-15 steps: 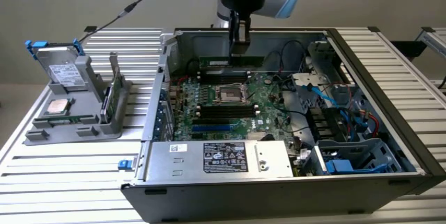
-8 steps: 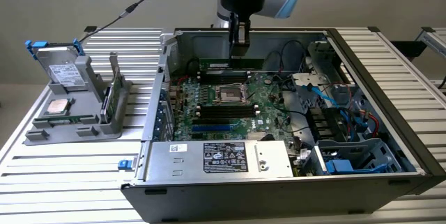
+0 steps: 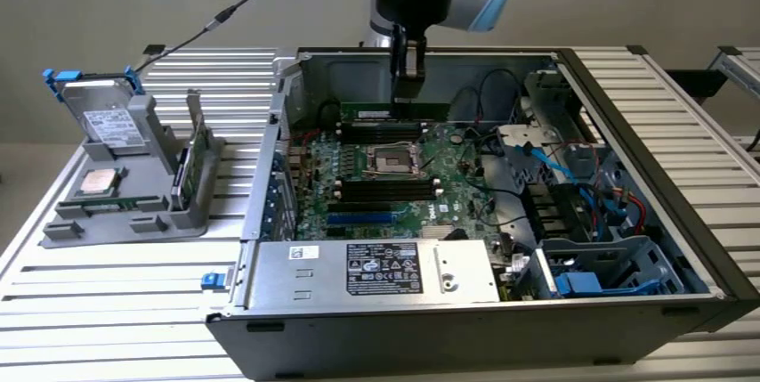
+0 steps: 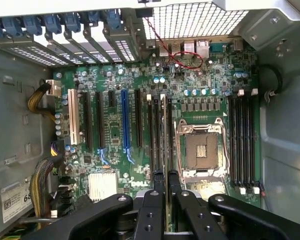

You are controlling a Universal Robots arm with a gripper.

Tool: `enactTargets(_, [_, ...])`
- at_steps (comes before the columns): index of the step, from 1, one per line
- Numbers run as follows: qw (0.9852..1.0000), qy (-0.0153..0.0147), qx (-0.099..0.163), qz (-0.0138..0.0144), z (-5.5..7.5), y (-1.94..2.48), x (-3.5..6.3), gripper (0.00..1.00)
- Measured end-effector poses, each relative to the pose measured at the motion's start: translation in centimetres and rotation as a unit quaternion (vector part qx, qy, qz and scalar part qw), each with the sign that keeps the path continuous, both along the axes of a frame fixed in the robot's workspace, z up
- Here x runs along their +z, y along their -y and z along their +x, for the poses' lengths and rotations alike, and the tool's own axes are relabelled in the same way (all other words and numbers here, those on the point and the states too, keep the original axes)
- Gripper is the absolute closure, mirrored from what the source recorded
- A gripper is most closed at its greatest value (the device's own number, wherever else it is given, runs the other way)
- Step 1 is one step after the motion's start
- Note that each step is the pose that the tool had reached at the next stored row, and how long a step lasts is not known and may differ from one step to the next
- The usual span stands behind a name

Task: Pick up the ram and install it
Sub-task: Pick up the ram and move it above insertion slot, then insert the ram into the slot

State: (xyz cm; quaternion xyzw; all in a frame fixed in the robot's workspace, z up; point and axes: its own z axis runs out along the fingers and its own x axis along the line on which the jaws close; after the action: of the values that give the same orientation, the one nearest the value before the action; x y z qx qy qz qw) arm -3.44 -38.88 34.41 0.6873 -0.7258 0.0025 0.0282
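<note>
Pincer (image 3: pixel 408 95) hangs straight down inside an open computer case (image 3: pixel 665 168), its two dark fingers closed on the top edge of the ram (image 3: pixel 393 113). In the exterior view the ram is a long green stick with a white label. It stands on edge, lengthwise over the bank of memory slots on the near side of the empty processor socket (image 3: pixel 390 159).

In the wrist view the pincer (image 4: pixel 166 181) looks down along the ram (image 4: pixel 163 132), which appears as a thin pale line among the dark slots beside the socket (image 4: pixel 200 150). It is held well above the slots. Its lower edge has not entered one.

A second bank of slots (image 4: pixel 242 140) lies on the other side of the socket. A grey holder (image 3: pixel 131 195) stands on the table outside the case, at the exterior view's left.

Risks, as a judgement:
- If the stick is slightly off its slot or tilted along its length, a push could jam one end and strain the motherboard (image 4: pixel 115 135).
- If its notch does not match the slot key, force could damage the contacts.
- If the end clips are closed, the ram would not seat.
- The grip is narrow and central, so the stick might pivot or slip between the fingers.
</note>
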Motion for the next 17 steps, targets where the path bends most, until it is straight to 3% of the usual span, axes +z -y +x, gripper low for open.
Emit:
enactTargets(12, [1.0,0.0,0.0,0.0,0.0,0.0,-0.01,0.86])
enactTargets(17, [1.0,0.0002,0.0,0.0,-0.27,-0.01,-0.75,0.86])
